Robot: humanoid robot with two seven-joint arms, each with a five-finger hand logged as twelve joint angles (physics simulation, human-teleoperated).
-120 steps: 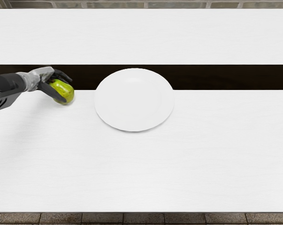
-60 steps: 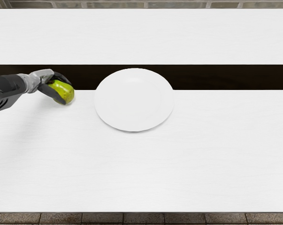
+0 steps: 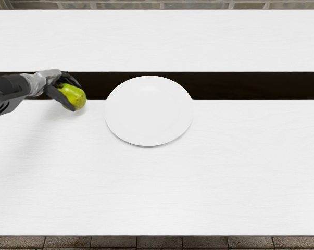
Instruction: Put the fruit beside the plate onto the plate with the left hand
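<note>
Gripping the green fruit with the left hand: dark fingers wrapped round its near side and top, yellow-green skin showing to the right. Reaching in from the left edge on a grey-and-black arm. Holding the fruit at the back edge of the near table, right where the white top meets the dark gap. Can't tell whether it's touching the surface or lifted clear.

Next out to the right: round white plate, bare, lying flat, back rim overlapping the dark gap. Fruit off to its left, near but apart, with only open tabletop between fruit and rim.

Beyond the gap: second white surface across the back. Along the bottom: strip of tiled floor.

Versus half a second ago: hand and fruit shifted up and slightly right, toward the gap and a touch closer to the plate. Same grip. Plate unmoved.
</note>
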